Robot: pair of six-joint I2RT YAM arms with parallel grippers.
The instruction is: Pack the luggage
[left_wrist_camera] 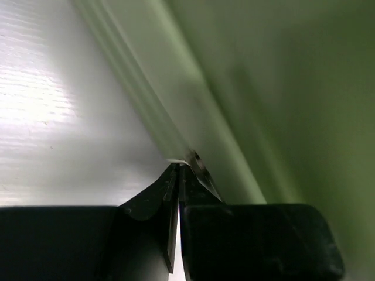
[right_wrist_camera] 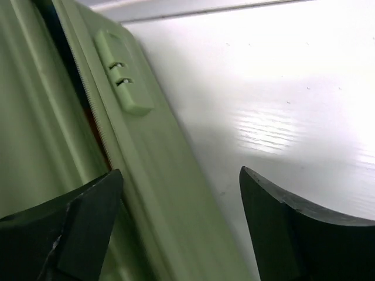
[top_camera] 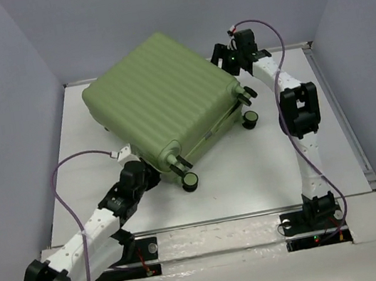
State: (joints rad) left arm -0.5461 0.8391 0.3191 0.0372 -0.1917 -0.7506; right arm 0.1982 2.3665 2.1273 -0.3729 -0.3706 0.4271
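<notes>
The luggage (top_camera: 159, 95) is a light-green ribbed suitcase lying flat and askew on the white table, its caster wheels (top_camera: 190, 181) toward me. My left gripper (top_camera: 148, 171) is at its near-left edge. In the left wrist view the fingers (left_wrist_camera: 170, 187) are pressed together against the green shell (left_wrist_camera: 275, 117), with a thin dark shiny zipper pull (left_wrist_camera: 202, 171) at their tips. My right gripper (top_camera: 224, 56) is at the far-right corner. It is open (right_wrist_camera: 181, 199) beside the shell's side (right_wrist_camera: 152, 175), near the lock (right_wrist_camera: 123, 79). A narrow seam gap shows zipper teeth there.
Grey walls stand close on the left, the back and the right. A metal rail (top_camera: 344, 121) runs along the table's right edge. Bare table (top_camera: 251, 173) lies between the suitcase and the arm bases. A second wheel (top_camera: 250, 120) sticks out at the right.
</notes>
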